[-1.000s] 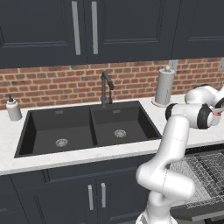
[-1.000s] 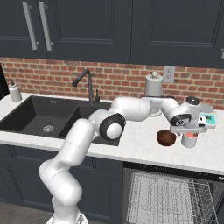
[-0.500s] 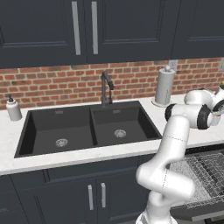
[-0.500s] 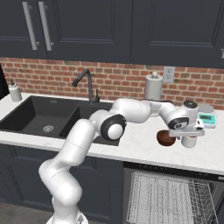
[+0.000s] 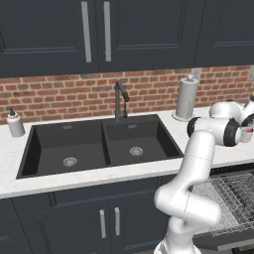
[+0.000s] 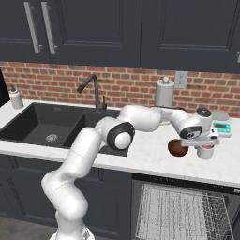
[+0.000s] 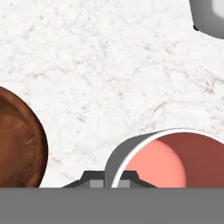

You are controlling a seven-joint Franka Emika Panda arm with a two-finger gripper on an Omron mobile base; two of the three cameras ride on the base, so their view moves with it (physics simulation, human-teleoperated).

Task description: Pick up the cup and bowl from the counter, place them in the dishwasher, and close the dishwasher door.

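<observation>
Left base view: arm reaches right across the counter (image 5: 99,174), past the sink (image 5: 99,144) and the towel roll (image 5: 186,97). Cup (image 5: 246,135) sits at the far right edge, just behind the wrist. Dishwasher (image 5: 233,203) rack is pulled out below.

Right base view: gripper (image 6: 204,146) is down on the cup (image 6: 205,152), which stands on the counter (image 6: 154,161). Bowl (image 6: 177,148) sits just beside it, on the sink side. Scale (image 6: 221,128) lies behind.

Hand view: jaws closed on the near wall of the cup (image 7: 168,158), at its rim; salmon inside faces up. Bowl (image 7: 19,140) sits at the left edge, apart from the cup.
</observation>
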